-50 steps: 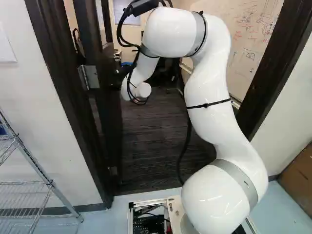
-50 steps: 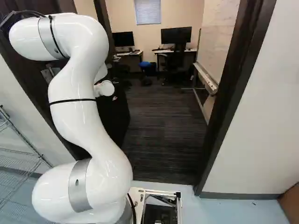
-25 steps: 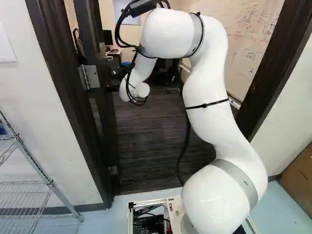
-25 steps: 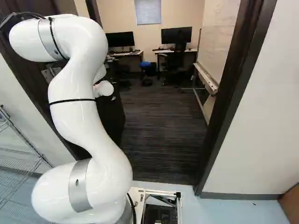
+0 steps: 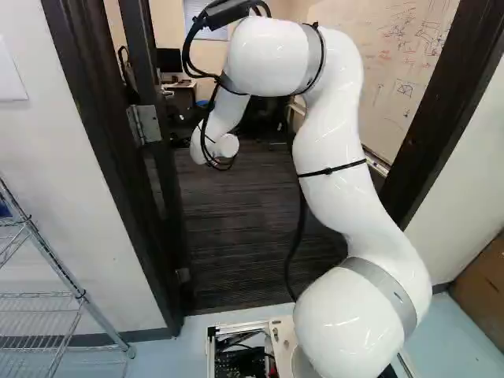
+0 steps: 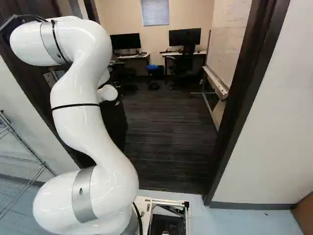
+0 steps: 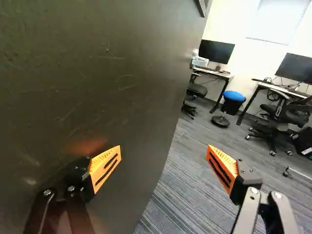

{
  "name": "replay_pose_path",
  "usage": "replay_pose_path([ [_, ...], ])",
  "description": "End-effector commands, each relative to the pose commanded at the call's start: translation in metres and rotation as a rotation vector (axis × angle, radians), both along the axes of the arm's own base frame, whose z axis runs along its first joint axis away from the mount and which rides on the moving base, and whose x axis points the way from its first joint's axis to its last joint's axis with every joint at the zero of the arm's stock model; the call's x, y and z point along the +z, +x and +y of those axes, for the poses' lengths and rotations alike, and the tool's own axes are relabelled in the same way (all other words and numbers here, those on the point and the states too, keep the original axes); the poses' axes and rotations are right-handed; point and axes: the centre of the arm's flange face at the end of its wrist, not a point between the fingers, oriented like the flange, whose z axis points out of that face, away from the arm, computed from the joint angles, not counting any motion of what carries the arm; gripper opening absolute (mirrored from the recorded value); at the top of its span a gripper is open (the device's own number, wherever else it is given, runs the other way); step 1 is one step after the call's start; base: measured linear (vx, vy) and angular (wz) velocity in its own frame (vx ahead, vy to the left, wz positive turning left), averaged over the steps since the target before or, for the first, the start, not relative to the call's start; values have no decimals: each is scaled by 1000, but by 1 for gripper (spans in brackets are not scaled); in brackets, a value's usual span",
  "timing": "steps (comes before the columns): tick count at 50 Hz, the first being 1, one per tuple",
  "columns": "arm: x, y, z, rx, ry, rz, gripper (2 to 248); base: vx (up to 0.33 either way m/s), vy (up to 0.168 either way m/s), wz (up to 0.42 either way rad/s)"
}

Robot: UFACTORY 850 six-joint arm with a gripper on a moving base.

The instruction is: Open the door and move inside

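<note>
While the one door point(image 5: 167, 189) stands open into the room, left of the doorway in the left base view, the gripper point(image 7: 164, 148) has its two fingers wide apart, two orange pads point(image 7: 105, 168). One finger is right by the door face, can't tell if touching; the other is over the striped carpet point(image 7: 175, 195). Beyond: two monitors point(image 7: 216, 51), two desks point(image 7: 214, 73), one blue-topped stool point(image 7: 234, 96), one window blind point(image 6: 155, 12). One whiteboard point(image 5: 386, 71), one wire rack point(image 5: 59, 268).
</note>
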Motion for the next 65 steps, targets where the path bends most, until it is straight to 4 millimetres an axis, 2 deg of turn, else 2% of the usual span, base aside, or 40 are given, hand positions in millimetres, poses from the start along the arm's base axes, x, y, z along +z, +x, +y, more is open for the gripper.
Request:
replay_pose_path([
  [65,-4,5,35,45,7,-16,247,0,0,0],
])
